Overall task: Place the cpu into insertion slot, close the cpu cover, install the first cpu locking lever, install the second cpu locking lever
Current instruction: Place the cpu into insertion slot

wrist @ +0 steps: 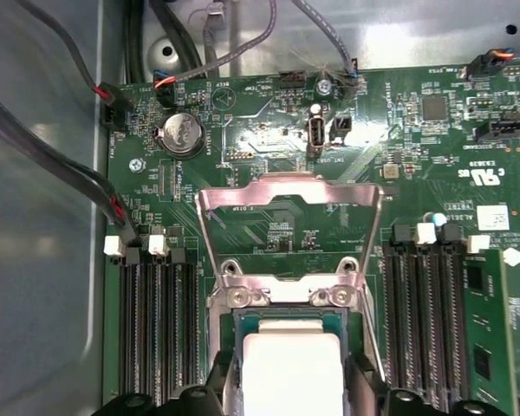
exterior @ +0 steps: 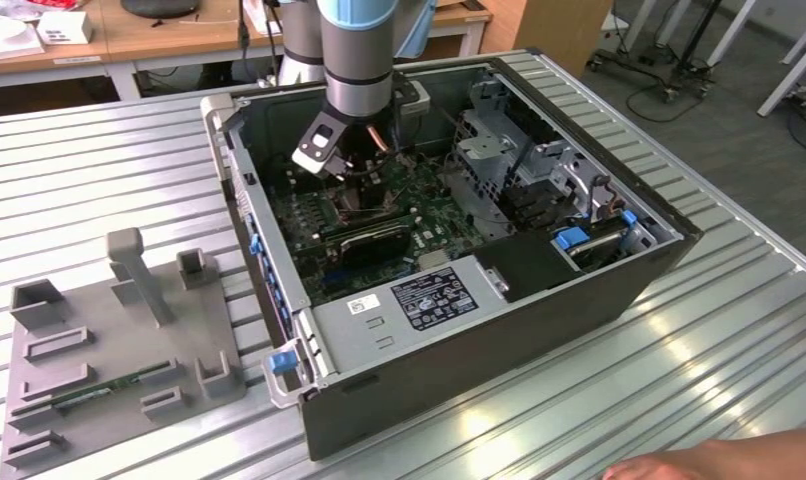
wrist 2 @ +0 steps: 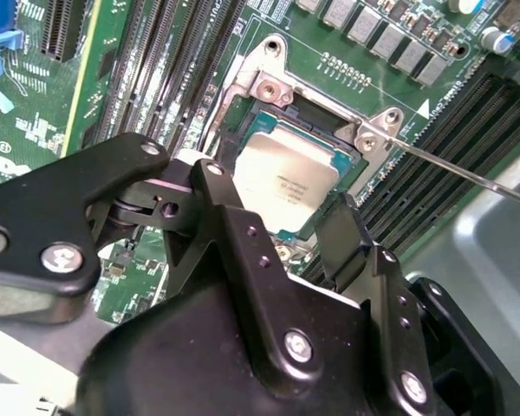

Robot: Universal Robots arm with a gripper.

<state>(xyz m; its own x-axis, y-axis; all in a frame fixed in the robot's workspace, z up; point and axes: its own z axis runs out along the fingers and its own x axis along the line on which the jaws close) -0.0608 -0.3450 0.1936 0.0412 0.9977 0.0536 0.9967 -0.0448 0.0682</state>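
A black printed label (exterior: 430, 298) is lying on the grey power supply box (exterior: 376, 345) in the exterior view, its lines too fine to make out; a smaller white sticker (exterior: 364, 304) is sitting just beside it; in the second wrist view the cpu (wrist 2: 286, 173) is carrying faint lines of print on its metal top; in the first wrist view white lettering is running across the green circuit board (wrist: 269, 130); a white board sticker (wrist: 488, 217) is showing near the memory slots (wrist: 425, 312); tiny stamped characters are sitting on the cpu cover (wrist: 286, 192).

Bright light glares off the metal table (exterior: 723, 340), the computer case (exterior: 510, 370) dimmer inside.
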